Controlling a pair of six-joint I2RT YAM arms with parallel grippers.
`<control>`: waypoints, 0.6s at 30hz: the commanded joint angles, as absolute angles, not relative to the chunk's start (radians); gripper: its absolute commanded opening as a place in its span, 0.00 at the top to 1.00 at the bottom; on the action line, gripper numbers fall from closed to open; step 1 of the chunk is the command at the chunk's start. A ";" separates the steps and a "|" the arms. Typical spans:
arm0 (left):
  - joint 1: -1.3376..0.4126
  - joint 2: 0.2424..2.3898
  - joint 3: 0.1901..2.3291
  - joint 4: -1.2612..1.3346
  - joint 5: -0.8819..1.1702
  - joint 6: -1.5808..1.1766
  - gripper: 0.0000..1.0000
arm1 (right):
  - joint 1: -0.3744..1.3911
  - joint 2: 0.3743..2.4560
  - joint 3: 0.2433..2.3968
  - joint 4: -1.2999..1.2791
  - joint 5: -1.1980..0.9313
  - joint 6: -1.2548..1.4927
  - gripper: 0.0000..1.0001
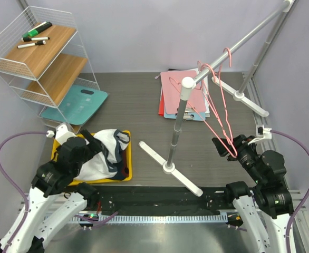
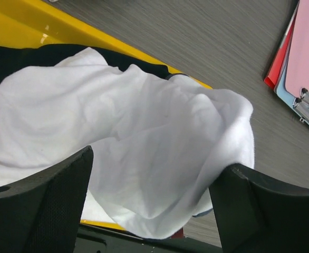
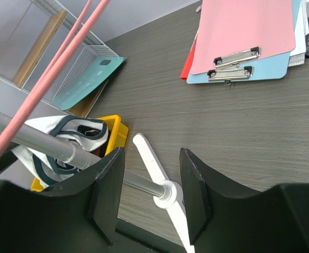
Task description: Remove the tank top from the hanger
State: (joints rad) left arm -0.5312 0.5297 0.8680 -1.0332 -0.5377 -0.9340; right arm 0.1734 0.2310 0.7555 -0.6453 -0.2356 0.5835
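Tank top: just one, crumpled in the one yellow tray at lower left. Its long axis runs lower left to upper right, navy-trimmed straps toward upper right. Left gripper gapes wide right over it, gripping nothing. Right gripper is half spread and empty, near the pink hanger

Wire shelf with markers, teal scale, stacked clipboards, yellow tray

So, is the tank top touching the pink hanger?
Apart. The top view shows the tank top in the yellow tray, well left of the pink hanger.
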 commanded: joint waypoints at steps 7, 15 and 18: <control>-0.526 0.457 1.049 -1.080 -0.525 -0.905 0.14 | 0.178 0.227 0.661 -0.598 -0.265 0.643 0.47; -0.526 0.532 1.068 -0.734 -0.058 -0.724 0.13 | 0.178 0.250 0.563 -0.543 -0.282 0.681 0.44; -0.528 0.678 1.084 -0.614 0.101 -0.723 0.15 | 0.178 0.259 0.506 -0.511 -0.273 0.702 0.43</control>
